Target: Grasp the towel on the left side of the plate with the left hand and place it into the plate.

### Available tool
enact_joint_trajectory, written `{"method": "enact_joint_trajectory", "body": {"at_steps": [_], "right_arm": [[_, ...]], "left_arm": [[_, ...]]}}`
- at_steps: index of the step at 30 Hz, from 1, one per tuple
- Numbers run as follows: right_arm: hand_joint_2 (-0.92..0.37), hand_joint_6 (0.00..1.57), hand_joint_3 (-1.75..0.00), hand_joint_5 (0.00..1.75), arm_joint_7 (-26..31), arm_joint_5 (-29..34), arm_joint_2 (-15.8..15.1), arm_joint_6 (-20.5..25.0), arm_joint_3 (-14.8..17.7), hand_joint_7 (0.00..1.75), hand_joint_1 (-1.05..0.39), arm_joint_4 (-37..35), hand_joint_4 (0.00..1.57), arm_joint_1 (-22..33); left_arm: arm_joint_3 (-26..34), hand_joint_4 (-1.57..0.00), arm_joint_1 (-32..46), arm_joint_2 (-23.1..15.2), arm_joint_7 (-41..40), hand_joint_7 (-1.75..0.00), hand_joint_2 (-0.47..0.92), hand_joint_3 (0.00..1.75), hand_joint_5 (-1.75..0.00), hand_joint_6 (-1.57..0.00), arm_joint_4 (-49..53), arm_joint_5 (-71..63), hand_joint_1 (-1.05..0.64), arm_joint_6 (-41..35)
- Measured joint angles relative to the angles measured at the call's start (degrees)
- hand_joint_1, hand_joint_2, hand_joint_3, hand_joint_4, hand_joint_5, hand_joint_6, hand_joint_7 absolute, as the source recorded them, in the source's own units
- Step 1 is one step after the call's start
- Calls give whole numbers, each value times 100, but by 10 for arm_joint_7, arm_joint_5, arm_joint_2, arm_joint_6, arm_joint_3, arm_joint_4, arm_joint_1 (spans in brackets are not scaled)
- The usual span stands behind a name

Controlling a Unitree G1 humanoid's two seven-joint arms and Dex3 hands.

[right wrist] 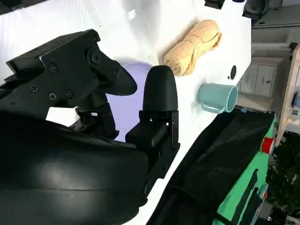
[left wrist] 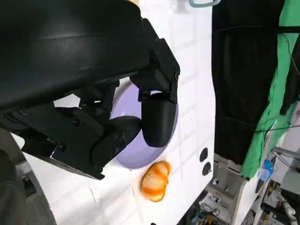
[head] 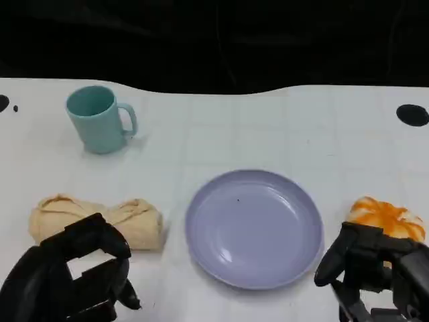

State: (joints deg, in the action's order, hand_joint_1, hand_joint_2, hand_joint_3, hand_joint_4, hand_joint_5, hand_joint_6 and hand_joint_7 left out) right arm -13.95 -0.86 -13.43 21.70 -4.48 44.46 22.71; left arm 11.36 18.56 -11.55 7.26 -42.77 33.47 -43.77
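One soft, light beige rolled cloth towel (head: 100,218) should be grasped mid-roll; left hand (head: 74,272) hovers, fingers nearly closed, empty.

towel (head: 100,218) to plate (head: 255,228): bare strip of table (head: 281,134) between, nothing standing in it | cup (head: 99,119) near far left edge, well behind that path | orange-white object (head: 387,218) just beside plate's right rim, by right edge | plate's middle bare
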Motion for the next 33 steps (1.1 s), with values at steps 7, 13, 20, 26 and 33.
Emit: {"method": "enact_joint_trajectory", "body": {"at_steps": [7,13,20,26,33], "right_arm": [[-57,67,-108,170,0,1,0,0,-1,138,-9,0,73,0],[-56,67,-110,170,2,6,0,0,-16,139,-9,0,74,-1],[-56,67,-110,169,6,11,3,1,-25,139,-9,4,74,-5],[-56,67,-111,169,6,9,4,5,-30,139,-8,8,74,-5],[-56,67,-110,168,6,9,3,9,-30,138,-8,17,73,-3]], "left_arm": [[0,-62,0,4,-16,-108,48,121,-135,-66,-1,-14,-9,2],[-22,-46,5,9,-15,-82,68,81,-125,-51,-1,-79,-19,82],[-38,-25,1,-66,69,-40,91,29,-89,-31,19,-187,-30,239],[-41,-23,-32,-146,97,-17,92,5,-67,-35,24,-277,-39,270],[-94,-22,-102,-208,97,-8,92,0,-59,-38,47,-426,-46,267]]}}
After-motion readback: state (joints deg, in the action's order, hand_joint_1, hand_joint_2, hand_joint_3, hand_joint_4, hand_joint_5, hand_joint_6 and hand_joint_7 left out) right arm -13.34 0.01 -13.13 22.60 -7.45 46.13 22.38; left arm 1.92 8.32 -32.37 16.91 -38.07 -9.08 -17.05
